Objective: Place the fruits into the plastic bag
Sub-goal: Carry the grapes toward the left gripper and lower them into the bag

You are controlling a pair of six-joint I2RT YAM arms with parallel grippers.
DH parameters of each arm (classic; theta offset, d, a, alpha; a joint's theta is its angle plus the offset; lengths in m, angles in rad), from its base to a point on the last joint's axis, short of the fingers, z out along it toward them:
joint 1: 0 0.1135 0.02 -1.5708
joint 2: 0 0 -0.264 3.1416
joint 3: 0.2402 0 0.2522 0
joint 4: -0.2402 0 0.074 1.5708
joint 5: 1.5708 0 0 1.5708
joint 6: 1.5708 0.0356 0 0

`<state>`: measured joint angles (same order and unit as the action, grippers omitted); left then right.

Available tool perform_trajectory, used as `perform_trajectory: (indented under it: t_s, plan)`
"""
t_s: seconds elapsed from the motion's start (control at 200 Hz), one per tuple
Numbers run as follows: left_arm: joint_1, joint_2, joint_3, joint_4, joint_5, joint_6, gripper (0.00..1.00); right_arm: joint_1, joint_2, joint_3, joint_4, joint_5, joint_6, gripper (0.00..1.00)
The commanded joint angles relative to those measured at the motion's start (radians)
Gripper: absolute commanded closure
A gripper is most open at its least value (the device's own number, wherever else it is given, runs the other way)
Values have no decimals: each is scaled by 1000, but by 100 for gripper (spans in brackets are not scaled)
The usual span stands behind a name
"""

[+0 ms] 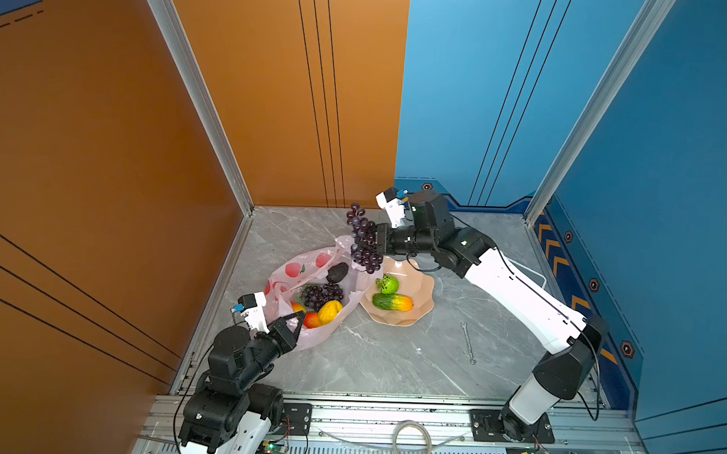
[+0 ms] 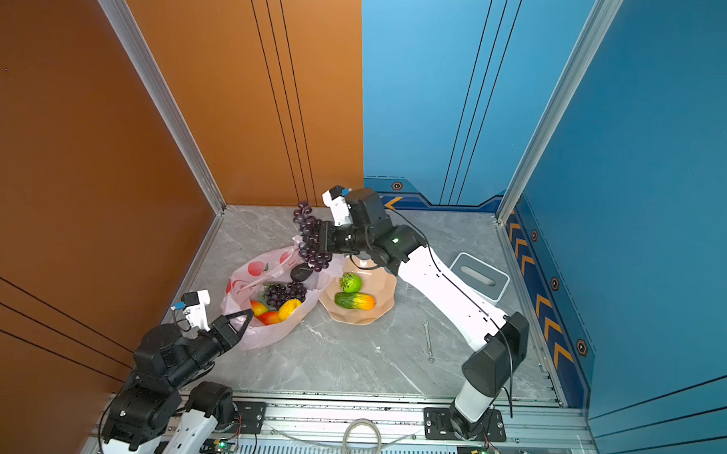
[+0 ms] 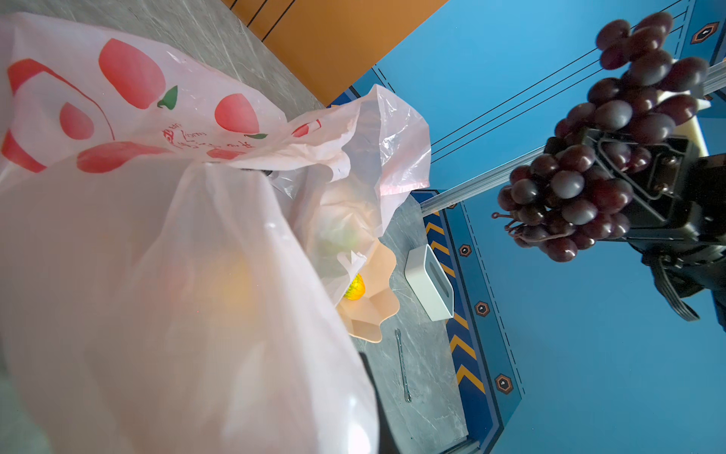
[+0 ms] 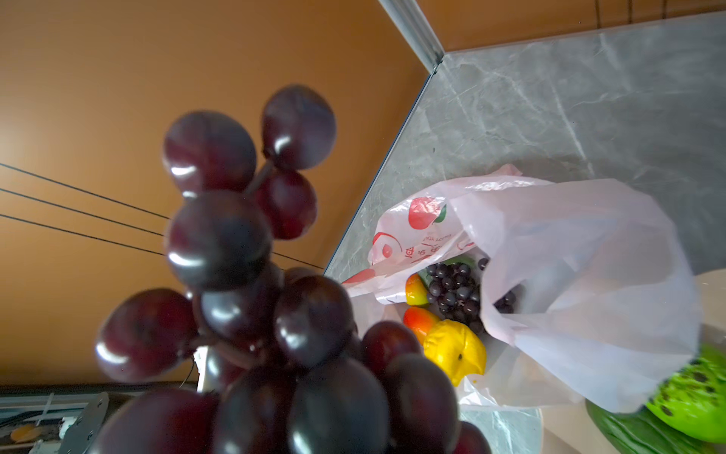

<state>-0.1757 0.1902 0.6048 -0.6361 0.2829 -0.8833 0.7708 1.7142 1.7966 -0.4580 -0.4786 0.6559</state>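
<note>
- Currently, one grape bunch (image 1: pixel 359 226) is clamped in the right gripper (image 1: pixel 376 243) and held over the far rim of the bag (image 1: pixel 293 271).
- The near rim is pinched by the closed left gripper (image 1: pixel 300 317).
- A second bunch (image 1: pixel 322 295), lemon (image 1: pixel 329 311), avocado (image 1: pixel 337 272) and two red-yellow fruits (image 1: pixel 312 320) are contained in the bag.
- The green ball (image 1: pixel 387 284) and oblong (image 1: pixel 392 302) are seated in the bowl (image 1: pixel 422 288) beside it.
</note>
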Motion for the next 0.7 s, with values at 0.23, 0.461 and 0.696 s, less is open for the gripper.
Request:
perform_trajectory:
  t_s: [0.23, 0.461, 0.696]
  plan:
    - [8, 1, -8, 36, 24, -16, 100, 111, 116, -26, 151, 76, 2, 78]
    - [8, 0, -7, 41, 27, -22, 100, 162, 139, -152, 306, 145, 10, 78]
    - [9, 7, -8, 56, 29, -29, 100, 212, 140, -264, 415, 295, 29, 79]
